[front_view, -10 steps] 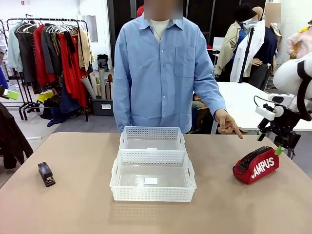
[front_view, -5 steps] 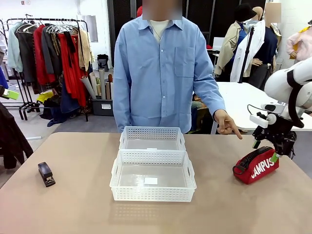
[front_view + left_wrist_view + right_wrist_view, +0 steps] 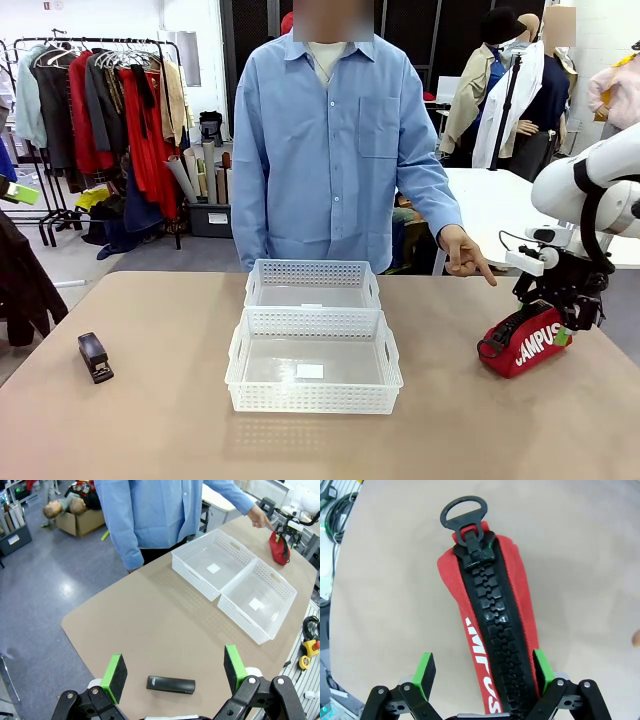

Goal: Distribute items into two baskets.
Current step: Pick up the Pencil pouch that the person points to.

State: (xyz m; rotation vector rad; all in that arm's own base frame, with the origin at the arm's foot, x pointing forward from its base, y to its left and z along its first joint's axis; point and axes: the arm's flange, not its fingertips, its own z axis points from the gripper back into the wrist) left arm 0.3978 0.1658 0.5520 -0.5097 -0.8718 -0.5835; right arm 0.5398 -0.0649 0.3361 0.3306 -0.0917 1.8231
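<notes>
— While the right gripper [image 3: 546, 316] hangs low over the red pouch [image 3: 524, 342], how do its fingers stand?
— Spread wide, with a green pad [image 3: 425, 674] on either side of the pouch and the black zipper [image 3: 492, 620] facing up between them. Nothing is gripped.
— Where does the pouch lie?
— On the table [image 3: 150, 430], at the robot's right, well apart from the baskets. The person's hand [image 3: 464, 254] points a finger toward it.
— And the left gripper [image 3: 174, 672]?
— Wide as well, hovering above the black stapler [image 3: 170, 684], which lies flat near the table's left edge.
— The baskets?
— Mid-table, one behind the other, touching. One basket [image 3: 313, 398] is nearer the robot, the other basket [image 3: 312, 272] nearer the person. Each shows a small white label [image 3: 213, 568] on its floor.
</notes>
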